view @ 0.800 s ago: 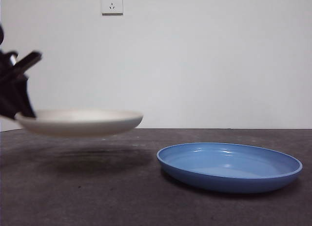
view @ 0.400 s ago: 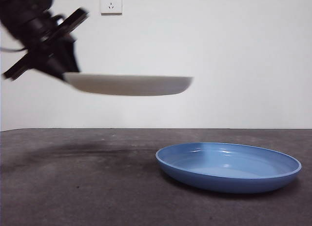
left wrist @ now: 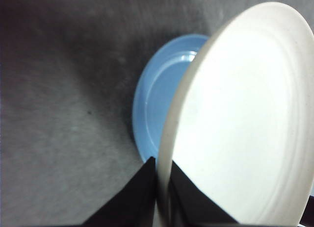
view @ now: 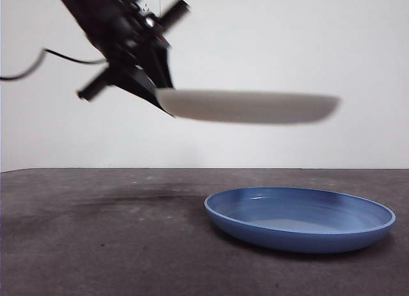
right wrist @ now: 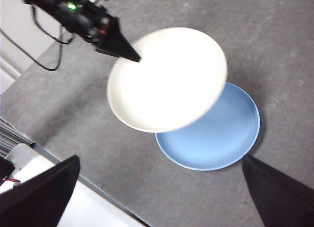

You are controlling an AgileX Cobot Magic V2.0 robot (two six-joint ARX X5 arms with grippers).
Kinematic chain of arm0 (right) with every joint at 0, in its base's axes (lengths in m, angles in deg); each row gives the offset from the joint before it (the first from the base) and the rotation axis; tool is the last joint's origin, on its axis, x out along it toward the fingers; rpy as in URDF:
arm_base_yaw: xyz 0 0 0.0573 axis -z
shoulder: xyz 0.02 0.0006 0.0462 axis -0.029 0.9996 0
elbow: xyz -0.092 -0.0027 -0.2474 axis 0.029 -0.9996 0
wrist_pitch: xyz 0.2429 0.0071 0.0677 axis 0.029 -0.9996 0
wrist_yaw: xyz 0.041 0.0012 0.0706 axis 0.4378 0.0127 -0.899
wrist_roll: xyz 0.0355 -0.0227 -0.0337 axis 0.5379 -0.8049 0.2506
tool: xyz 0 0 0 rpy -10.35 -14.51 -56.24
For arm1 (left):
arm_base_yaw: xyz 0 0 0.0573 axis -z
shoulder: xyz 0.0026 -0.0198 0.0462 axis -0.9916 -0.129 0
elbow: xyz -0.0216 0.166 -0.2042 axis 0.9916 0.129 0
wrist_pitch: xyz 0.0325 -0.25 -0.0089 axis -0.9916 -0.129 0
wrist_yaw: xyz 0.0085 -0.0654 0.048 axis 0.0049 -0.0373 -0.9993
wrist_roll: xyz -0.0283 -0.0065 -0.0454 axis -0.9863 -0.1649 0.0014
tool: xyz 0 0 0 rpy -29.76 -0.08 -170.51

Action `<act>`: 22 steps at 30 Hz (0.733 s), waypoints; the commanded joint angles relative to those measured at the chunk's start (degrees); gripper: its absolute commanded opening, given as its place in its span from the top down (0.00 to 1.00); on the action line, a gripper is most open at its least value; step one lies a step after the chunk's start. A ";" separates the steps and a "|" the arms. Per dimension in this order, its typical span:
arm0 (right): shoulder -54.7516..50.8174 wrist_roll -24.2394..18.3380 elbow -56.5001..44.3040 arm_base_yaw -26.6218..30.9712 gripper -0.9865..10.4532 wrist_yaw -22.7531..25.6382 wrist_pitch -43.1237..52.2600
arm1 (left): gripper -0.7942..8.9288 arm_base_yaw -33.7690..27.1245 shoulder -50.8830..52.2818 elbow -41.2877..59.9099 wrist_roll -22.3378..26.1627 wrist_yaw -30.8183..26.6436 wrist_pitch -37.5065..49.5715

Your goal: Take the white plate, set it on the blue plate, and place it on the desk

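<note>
My left gripper [view: 160, 94] is shut on the rim of the white plate [view: 249, 107], holding it level in the air above the desk [view: 96, 245]. In the left wrist view the two black jaws pinch the white plate [left wrist: 245, 124] at its edge, with the blue plate [left wrist: 154, 99] showing beneath it. The blue plate [view: 300, 218] rests on the desk at the right, and the white plate hangs partly over its left side. From high up, the right wrist view shows the white plate [right wrist: 167, 77] overlapping the blue plate [right wrist: 216, 134]. My right gripper [right wrist: 157, 197] stands open, high above the desk.
A black cable [view: 38, 62] trails from the left arm toward the left edge. A wall socket sits on the white back wall. The right wrist view shows the desk's front edge [right wrist: 98, 188] with white equipment [right wrist: 29, 163] beyond it.
The left gripper has carried the white plate up and to the right, from low over the desk's left side to partly over the blue plate. The blue plate has not moved.
</note>
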 commanded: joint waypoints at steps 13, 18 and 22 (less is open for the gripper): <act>-3.63 -0.72 1.20 -0.17 0.37 3.58 -3.54 | 0.90 3.54 -16.59 -9.27 -5.20 0.07 -0.28; -4.15 -0.55 1.22 -0.17 0.37 4.31 -4.28 | 0.90 4.70 -19.45 -10.56 -5.20 -0.42 -0.11; -4.15 -0.57 1.22 -0.17 0.37 4.35 -4.35 | 0.90 5.35 -20.52 -10.56 -5.11 -0.55 0.02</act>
